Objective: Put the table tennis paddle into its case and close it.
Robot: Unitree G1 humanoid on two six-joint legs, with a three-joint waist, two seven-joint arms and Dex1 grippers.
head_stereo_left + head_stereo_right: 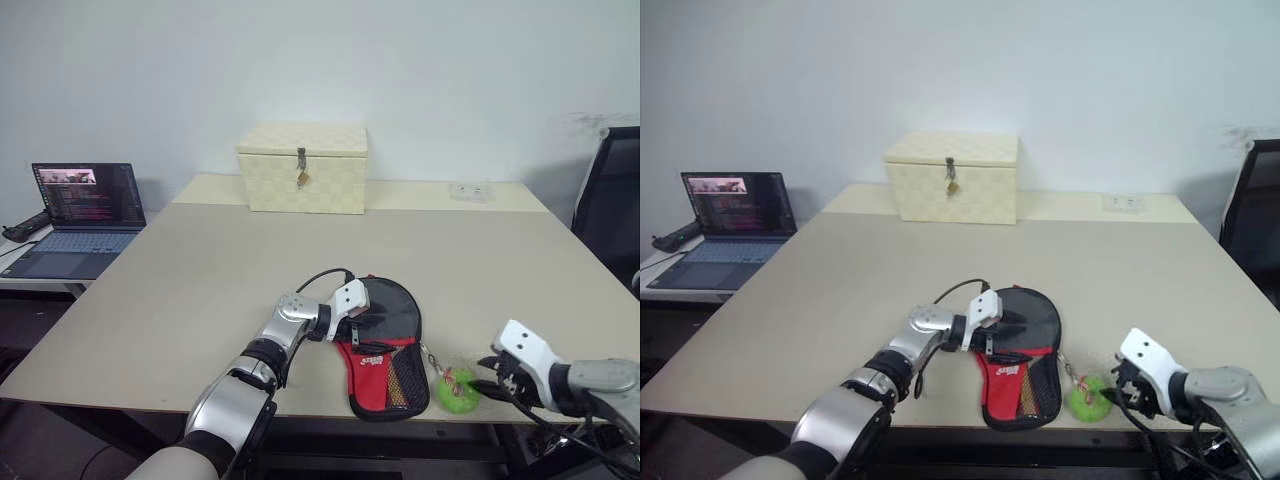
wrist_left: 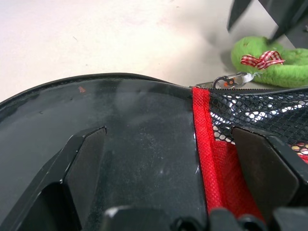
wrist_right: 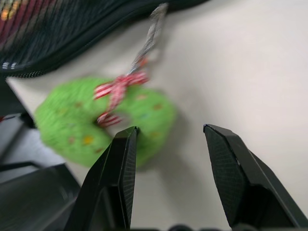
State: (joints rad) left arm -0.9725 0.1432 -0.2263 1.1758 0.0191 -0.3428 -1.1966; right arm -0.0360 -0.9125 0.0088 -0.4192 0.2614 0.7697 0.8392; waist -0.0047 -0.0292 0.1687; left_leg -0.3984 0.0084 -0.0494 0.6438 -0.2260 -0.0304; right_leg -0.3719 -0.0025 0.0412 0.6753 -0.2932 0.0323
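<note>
The case [image 1: 385,345] lies flat near the table's front edge, its round black part toward the back and its red panel and mesh pocket [image 2: 260,108] toward me. My left gripper [image 1: 373,318] rests over the round black part, open, with its fingers [image 2: 84,163] spread wide on the fabric and nothing clamped. A metal clip [image 2: 226,81] on the case's edge links to a green wreath charm [image 1: 458,390]. My right gripper [image 3: 171,130] hovers just right of that charm, open and holding nothing. The table tennis paddle is hidden.
A cream woven box [image 1: 302,167] with a metal latch stands at the back of the table [image 1: 200,290]. A small white item [image 1: 470,191] lies at the back right. An open laptop [image 1: 85,215] sits on a side desk to the left. A black chair [image 1: 612,200] stands at the right.
</note>
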